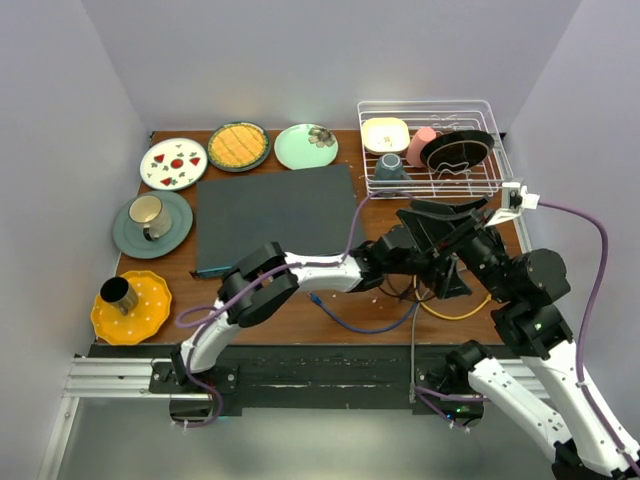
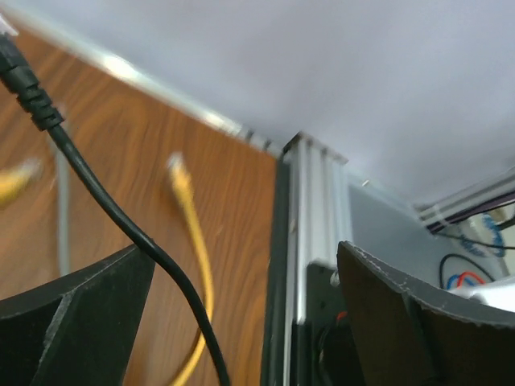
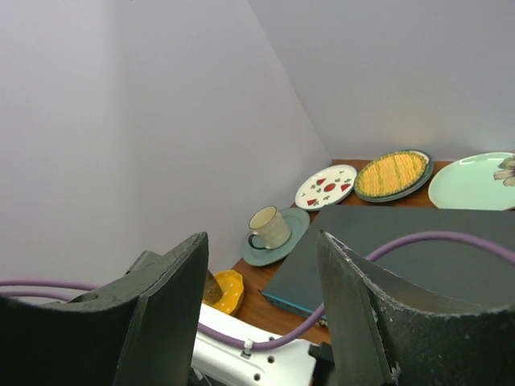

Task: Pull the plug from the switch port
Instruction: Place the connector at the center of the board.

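The switch point(image 1: 275, 212) is a flat dark-grey box at the table's left centre, with its blue front edge point(image 1: 212, 270) facing me. It also shows in the right wrist view point(image 3: 402, 249). The left arm's elbow hides part of that edge, and I see no plug in a port. My left gripper point(image 1: 415, 268) is open over loose cables right of the switch. A black cable point(image 2: 121, 217) runs between its fingers point(image 2: 72, 322) in the left wrist view, ungripped. My right gripper point(image 1: 440, 245) is open and empty, pointing left; in its wrist view point(image 3: 261, 314) it faces the switch.
A blue cable point(image 1: 360, 322), a yellow cable point(image 1: 455, 312) with a loose plug point(image 2: 179, 173) and a grey cable point(image 2: 60, 209) lie near the front edge. A dish rack point(image 1: 432, 150) stands back right. Plates point(image 1: 238, 146) line the back, and a cup on a saucer point(image 1: 150, 215) and a yellow plate point(image 1: 130, 305) stand left.
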Robot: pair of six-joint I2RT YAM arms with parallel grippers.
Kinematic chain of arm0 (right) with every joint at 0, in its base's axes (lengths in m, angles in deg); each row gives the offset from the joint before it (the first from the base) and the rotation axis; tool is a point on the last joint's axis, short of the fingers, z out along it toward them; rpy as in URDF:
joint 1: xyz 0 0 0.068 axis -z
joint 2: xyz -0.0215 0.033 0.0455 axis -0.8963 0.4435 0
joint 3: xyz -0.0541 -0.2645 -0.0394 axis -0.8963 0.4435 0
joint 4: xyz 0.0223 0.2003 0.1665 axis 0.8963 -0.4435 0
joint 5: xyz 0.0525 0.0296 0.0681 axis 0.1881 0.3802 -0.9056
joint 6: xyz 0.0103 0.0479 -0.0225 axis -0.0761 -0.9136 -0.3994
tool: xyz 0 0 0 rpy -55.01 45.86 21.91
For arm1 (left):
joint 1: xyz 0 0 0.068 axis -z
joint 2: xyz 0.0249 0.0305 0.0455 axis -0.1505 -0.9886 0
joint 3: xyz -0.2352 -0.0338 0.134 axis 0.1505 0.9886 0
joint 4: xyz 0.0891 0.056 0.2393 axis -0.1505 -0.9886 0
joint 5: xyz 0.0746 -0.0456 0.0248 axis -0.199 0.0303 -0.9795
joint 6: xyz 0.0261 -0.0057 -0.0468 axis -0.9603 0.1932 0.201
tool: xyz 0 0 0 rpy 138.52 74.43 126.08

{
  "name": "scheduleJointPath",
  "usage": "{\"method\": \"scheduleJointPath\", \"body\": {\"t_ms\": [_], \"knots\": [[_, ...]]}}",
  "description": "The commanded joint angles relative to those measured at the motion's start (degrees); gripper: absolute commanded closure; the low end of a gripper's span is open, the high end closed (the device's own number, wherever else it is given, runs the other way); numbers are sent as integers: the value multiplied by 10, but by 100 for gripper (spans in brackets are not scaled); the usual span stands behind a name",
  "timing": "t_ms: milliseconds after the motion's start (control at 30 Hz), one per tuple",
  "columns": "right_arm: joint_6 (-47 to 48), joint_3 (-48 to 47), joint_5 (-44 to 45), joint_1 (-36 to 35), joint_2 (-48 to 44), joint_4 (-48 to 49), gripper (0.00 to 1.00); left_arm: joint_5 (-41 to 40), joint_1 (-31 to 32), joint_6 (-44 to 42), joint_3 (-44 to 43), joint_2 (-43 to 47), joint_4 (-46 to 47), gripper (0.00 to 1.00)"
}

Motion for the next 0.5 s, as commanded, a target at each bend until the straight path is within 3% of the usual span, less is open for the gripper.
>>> {"method": "scheduleJointPath", "body": {"t_ms": [0, 133, 333, 467], "knots": [[13, -15, 2, -1, 2, 8, 40, -102, -38, 8, 123, 117, 7, 0], [8, -7, 14, -2, 11, 18, 40, -95, -90, 45, 299, 229, 101, 0], [2, 15, 42, -2, 30, 29, 39, -183, -93, 4, 375, 348, 53, 0], [9, 36, 72, -2, 46, -6, 40, -269, -93, -7, 390, 401, -29, 0]]}}
